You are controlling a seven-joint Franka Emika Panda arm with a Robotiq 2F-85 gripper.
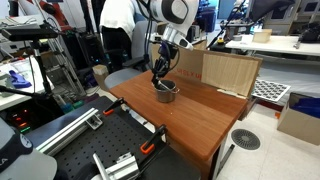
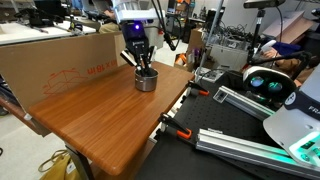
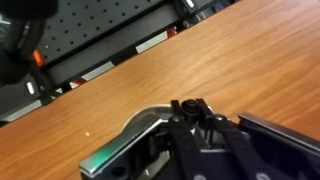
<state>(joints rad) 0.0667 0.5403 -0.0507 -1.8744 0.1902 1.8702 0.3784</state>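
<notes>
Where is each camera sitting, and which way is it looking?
Exterior view: beyond a black clamp board, facing across the table to the cardboard box; shows the arm and gripper down at the metal pot.
Exterior view: off a table end, looking along it, box on its left; shows arm, gripper, pot.
Wrist view: on the wrist, looking down at pot rim and table; shows the gripper.
Shared: both exterior views show pot, gripper, box, table.

An exterior view looks down across a black bench (image 1: 100, 145) at the desk (image 1: 195, 115) from a corner. Another looks along the desk's length from its end. Both are at middle distance and share the metal cup (image 1: 166, 91) and cardboard panel (image 1: 228, 72). The wrist view hangs close over the cup, facing the desk's edge.
</notes>
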